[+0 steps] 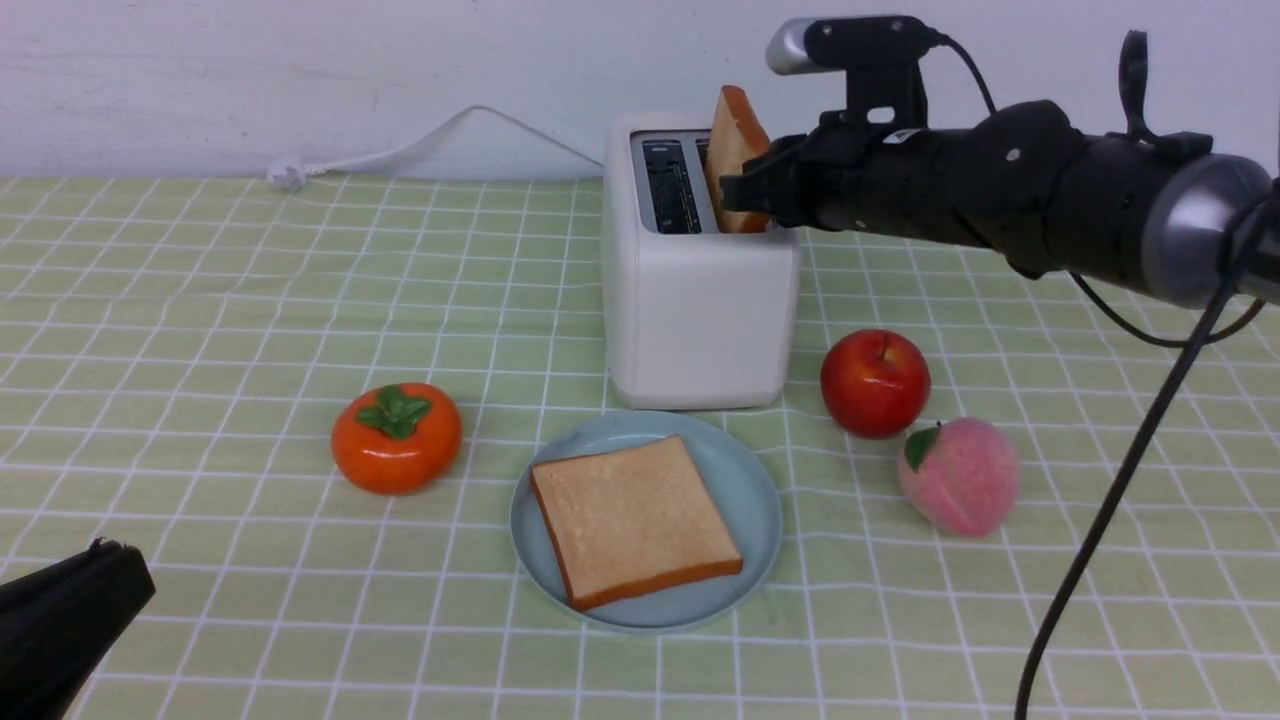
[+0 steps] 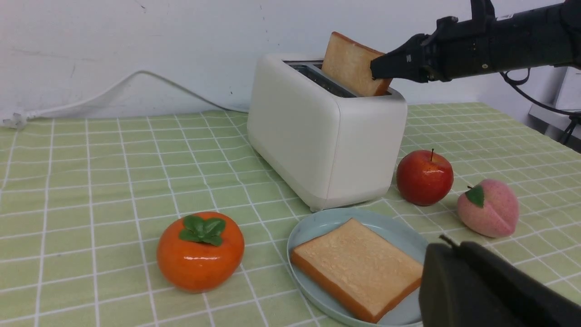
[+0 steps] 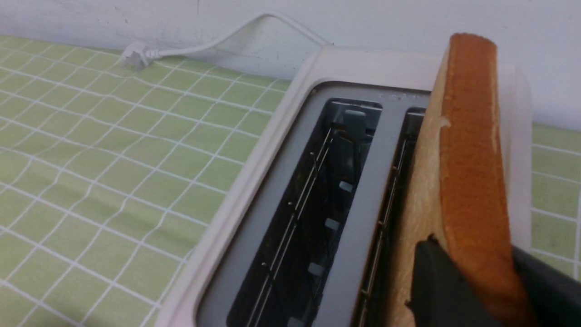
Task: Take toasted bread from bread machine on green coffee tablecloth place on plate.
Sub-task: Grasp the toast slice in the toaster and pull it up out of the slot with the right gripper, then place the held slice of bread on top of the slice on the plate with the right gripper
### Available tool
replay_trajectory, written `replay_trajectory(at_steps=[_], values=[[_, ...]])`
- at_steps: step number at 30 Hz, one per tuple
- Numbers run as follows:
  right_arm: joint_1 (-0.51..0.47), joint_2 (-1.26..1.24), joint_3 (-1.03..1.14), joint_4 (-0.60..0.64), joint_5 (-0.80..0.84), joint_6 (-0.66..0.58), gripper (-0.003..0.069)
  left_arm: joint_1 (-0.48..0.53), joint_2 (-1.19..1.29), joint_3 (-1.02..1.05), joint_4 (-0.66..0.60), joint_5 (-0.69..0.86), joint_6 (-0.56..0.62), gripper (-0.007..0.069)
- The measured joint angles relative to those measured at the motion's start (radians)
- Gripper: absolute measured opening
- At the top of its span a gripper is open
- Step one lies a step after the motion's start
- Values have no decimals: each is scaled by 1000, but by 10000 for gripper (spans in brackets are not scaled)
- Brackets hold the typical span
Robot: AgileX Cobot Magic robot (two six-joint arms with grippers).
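Right claw is squeezing a toast slice sticking up out of the toaster. Another slice lies on the blue plate. Next it likely must lift straight up, slowly.

robot lab tabletop dressed as a kitchen, bare white wall, checked green tablecloth, toaster, black robot arm

Left of the toaster the cloth lies bare. Over its right slot, the right hand grips a standing slice. In front: plate; front-left, persimmon; front-right, apple, peach.
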Motion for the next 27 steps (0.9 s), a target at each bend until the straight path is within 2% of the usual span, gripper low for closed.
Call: replay_trajectory(at_steps=[10,14,17,18,19,20,21,22,24,27], values=[[9,-172,0,59,-1,-5,115,0,0,0,0,1,0,-13],[9,-295,-9,55,119,-23,115,0,0,0,0,1,0,-13],[8,-402,-14,25,397,-18,115,0,0,0,-2,7,0,-13],[8,-408,-14,21,433,-12,115,0,0,0,-2,8,0,-13],[8,-423,-15,2,579,32,115,0,0,0,-8,9,0,-13],[8,-423,-15,2,597,38,115,0,0,0,-11,9,0,-13],[8,-419,-15,-19,740,97,115,0,0,0,-19,9,0,-13],[8,-417,-15,-21,757,104,115,0,0,0,-20,10,0,-13],[12,-384,-15,-35,915,157,115,0,0,0,-23,11,0,-13],[29,-322,-15,-37,978,175,115,0,0,0,-27,15,0,-13]])
